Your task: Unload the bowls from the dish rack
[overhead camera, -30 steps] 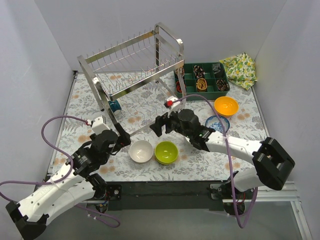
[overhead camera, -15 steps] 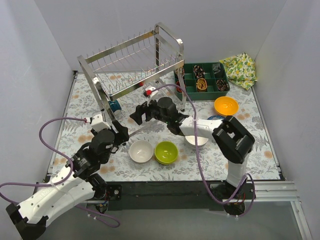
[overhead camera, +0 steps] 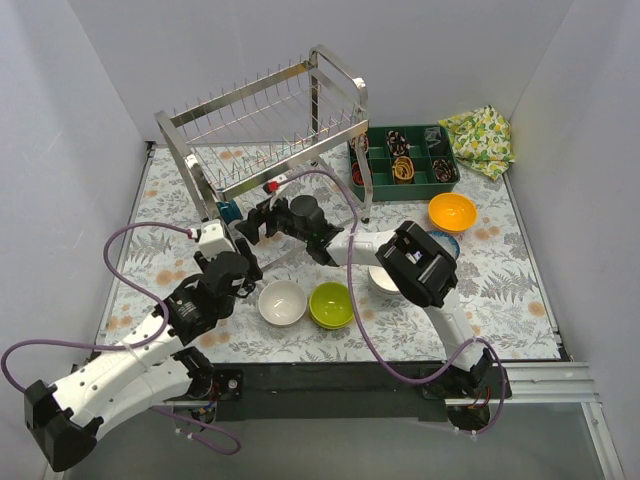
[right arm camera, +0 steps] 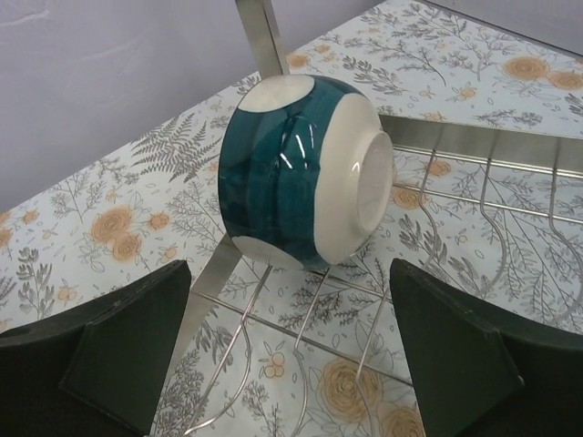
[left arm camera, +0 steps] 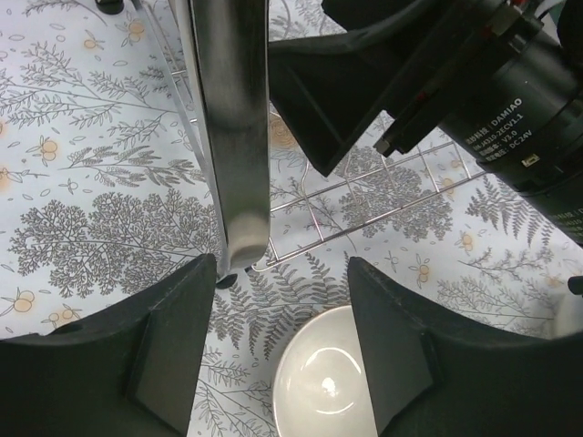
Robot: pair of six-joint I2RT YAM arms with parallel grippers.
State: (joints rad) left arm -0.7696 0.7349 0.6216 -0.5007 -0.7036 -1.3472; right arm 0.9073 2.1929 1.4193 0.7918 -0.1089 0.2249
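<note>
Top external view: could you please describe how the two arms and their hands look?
The left arm and right arm have white link shells and black joint housings. The left hand and right hand are black with wedge-shaped fingers. Each arm trails a looping purple cable. One motor reads DAMIAO.

Bowl (right arm camera: 301, 173) on dish rack (overhead camera: 265, 125) lower tier
</note>
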